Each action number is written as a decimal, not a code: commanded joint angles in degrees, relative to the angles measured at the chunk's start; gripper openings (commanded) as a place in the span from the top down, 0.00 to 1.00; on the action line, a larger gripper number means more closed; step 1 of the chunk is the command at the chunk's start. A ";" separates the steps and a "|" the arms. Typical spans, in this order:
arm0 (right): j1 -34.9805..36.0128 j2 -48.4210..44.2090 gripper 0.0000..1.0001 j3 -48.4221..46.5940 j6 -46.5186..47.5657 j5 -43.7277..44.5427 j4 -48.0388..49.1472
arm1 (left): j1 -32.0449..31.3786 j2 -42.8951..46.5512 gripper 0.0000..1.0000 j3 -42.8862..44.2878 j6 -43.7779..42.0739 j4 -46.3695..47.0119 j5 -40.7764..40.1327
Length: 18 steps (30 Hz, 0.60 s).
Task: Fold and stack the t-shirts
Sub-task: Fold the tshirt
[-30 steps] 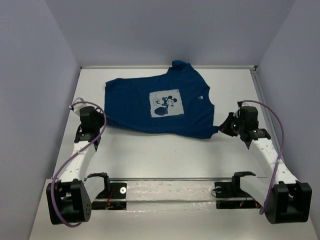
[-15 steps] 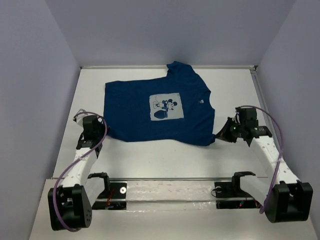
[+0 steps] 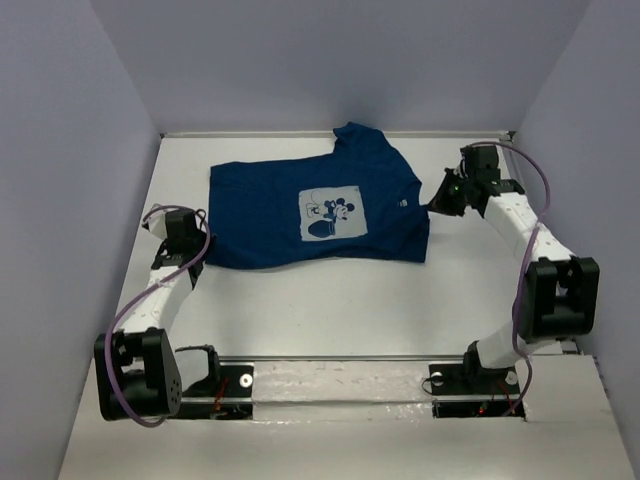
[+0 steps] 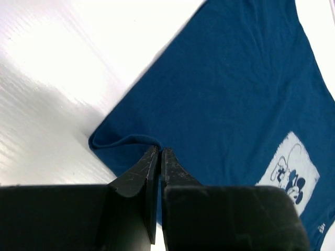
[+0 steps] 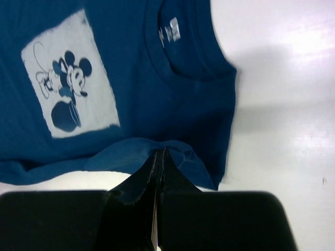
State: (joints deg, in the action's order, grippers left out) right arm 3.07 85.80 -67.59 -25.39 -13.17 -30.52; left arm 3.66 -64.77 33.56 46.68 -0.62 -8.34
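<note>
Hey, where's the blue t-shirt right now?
In the top view, the t-shirt lies spread on the table's far half, left pincer gripping its near-left corner, right pincer gripping its right edge.

The shirt [image 3: 260, 215] is dark navy and short-sleeved, with a pale square Mickey Mouse print [image 3: 331, 212] on the chest. It lies print-up and mostly flat, with its collar [image 5: 155, 52] toward the right gripper [image 5: 159, 152] and its hem toward the left gripper [image 4: 159, 151]. The near hem corner curls into a rolled lip pinched in the closed left jaws. A raised fold below the collar is pinched in the closed right jaws. One sleeve [image 3: 355, 140] sticks out on the side far from both.
</note>
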 commanded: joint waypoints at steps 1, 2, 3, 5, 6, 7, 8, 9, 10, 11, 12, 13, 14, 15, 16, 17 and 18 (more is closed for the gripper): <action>2.37 8.05 1.00 -11.14 3.32 3.84 3.28 | 1.35 -5.69 1.00 4.05 1.66 0.36 -0.81; 2.38 9.89 1.00 -12.90 3.76 5.07 2.93 | 2.04 -6.59 1.00 4.32 1.66 0.27 -0.80; 2.90 13.31 1.00 -14.74 4.37 5.34 2.75 | 2.05 -7.46 1.00 4.41 1.84 1.92 -0.72; 2.91 16.49 1.00 -19.23 4.64 6.40 2.84 | 3.36 -9.74 1.00 4.67 1.75 2.99 0.08; 2.91 19.12 1.00 -20.46 4.91 6.66 3.01 | 4.41 -10.54 1.00 5.19 1.75 3.26 0.08; 2.91 20.45 1.00 -22.91 5.00 7.10 3.88 | 4.95 -12.03 1.00 5.46 1.49 3.52 0.51; 2.91 21.77 1.00 -24.33 5.17 7.28 3.89 | 5.56 -12.91 1.00 5.81 1.49 3.70 0.60; 2.91 24.39 1.00 -25.82 5.26 7.45 3.98 | 6.96 -13.71 1.00 6.60 1.40 4.05 0.78; 2.91 25.72 1.00 -28.45 5.26 7.63 4.07 | 6.97 -15.19 1.00 6.95 1.05 4.66 1.91; 2.91 27.13 1.00 -29.78 5.26 7.37 3.98 | 7.67 -16.08 1.00 7.39 0.88 5.27 2.27; 2.91 28.45 1.00 -31.10 5.43 7.28 3.98 | 7.68 -17.04 1.00 8.09 0.79 5.19 2.19; 2.91 31.16 1.00 -32.41 5.44 7.37 3.89 | 7.68 -18.62 1.00 9.58 0.79 5.45 2.53; 2.91 32.49 1.00 -35.56 5.70 7.28 3.37 | 7.68 -19.33 1.00 10.11 0.35 6.24 2.97; 2.91 33.55 1.00 -36.98 5.87 7.28 3.19 | 7.68 -21.08 1.00 11.77 0.26 6.86 3.15; 2.91 35.21 1.00 -38.04 5.88 7.54 3.45 | 7.68 -22.14 1.00 12.49 -0.26 6.95 3.50; 2.91 36.01 1.00 -40.40 5.88 7.63 3.45 | 7.68 -23.02 1.00 13.80 -0.70 7.30 3.77; 2.91 36.89 1.00 -41.73 6.05 7.72 3.02 | 7.68 -24.16 1.00 14.42 -1.23 7.48 4.03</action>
State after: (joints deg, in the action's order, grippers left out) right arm 6.02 120.62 -101.73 -20.75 -7.18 -29.15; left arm 11.05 -86.61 43.22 47.46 3.18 -5.54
